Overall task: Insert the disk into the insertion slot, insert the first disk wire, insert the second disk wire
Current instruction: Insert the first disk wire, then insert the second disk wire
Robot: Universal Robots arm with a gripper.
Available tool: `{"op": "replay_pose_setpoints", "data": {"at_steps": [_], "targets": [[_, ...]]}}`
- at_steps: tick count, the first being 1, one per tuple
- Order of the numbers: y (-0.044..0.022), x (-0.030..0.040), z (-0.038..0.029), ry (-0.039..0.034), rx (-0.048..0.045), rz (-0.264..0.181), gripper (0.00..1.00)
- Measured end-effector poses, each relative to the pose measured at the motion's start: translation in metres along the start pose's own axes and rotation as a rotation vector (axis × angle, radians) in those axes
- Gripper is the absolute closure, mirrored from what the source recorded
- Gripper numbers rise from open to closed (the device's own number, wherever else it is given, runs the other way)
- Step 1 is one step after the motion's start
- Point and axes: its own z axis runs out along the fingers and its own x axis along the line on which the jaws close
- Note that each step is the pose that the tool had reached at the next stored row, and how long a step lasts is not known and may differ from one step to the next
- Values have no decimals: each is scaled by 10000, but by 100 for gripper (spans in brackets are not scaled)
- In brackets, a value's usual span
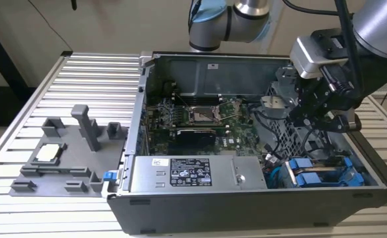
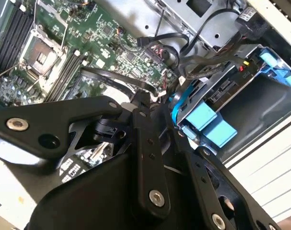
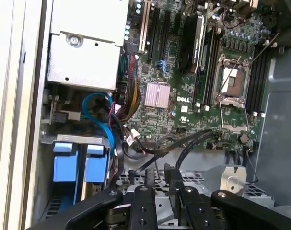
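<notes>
**A:** Where's the disk now?

**B:** The blue-framed disk is down in the insertion slot. That's at the case's near corner on the exterior view's right, just beside the power-supply box.

**A:** And the gripper?

**B:** The gripper hangs inside the case, higher than the disk and further from the near wall. It is apart from the disk, no contact.

**A:** Clamped or slack?

**B:** Partly open. Black cables run close past its tip, along the motherboard's edge. Whether one is held is unclear.

**A:** Anything outside the case?

**B:** A grey fixture on the slatted table, toward the exterior view's left, near the case's side wall.
</notes>
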Motion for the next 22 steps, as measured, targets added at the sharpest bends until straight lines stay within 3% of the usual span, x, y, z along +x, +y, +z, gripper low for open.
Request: {"op": "replay_pose_setpoints", "data": {"at_steps": [6,8,9,12,14,22], "targets": [[36,-1,23,-97,11,-2,73],[43,-1,26,-162,19,-4,73],[46,-1,26,-224,26,-4,73],[58,-4,24,-541,67,-4,73],[64,-5,24,-658,82,-6,73],[71,13,37,-661,82,-5,73]]}}
